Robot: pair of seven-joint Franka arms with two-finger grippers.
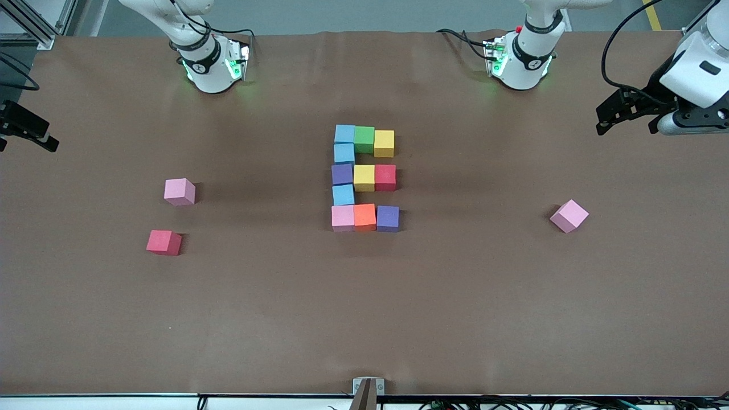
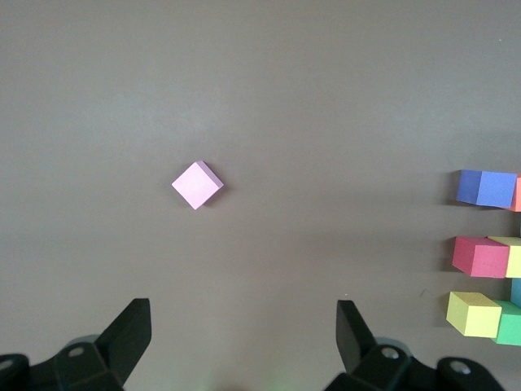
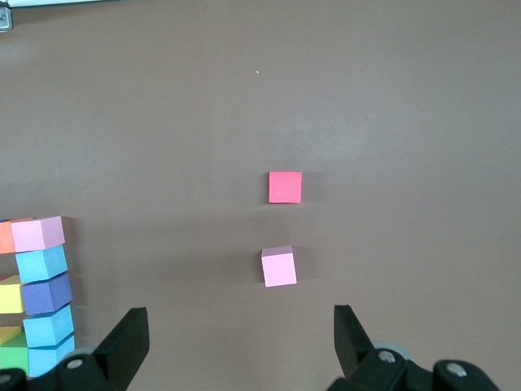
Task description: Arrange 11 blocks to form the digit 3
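Front view shows the table (image 1: 114,330) bearing the digit 3 (image 1: 364,179) at centre. Left gripper (image 1: 612,117) at three o'clock and right gripper (image 1: 25,134) at nine o'clock both gape wide, empty.

Three spare blocks lie apart: pink block (image 1: 180,192), red block (image 1: 164,242), another pink cube (image 1: 569,216).

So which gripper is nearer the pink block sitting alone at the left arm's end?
Left. The left gripper hangs open at that end of the table, with the lone pink block under its camera. The right gripper is open at the right arm's end.

A wide brown surface (image 1: 285,319) fills the scene under even light, with a grey floor (image 1: 364,14) showing past its top edge.
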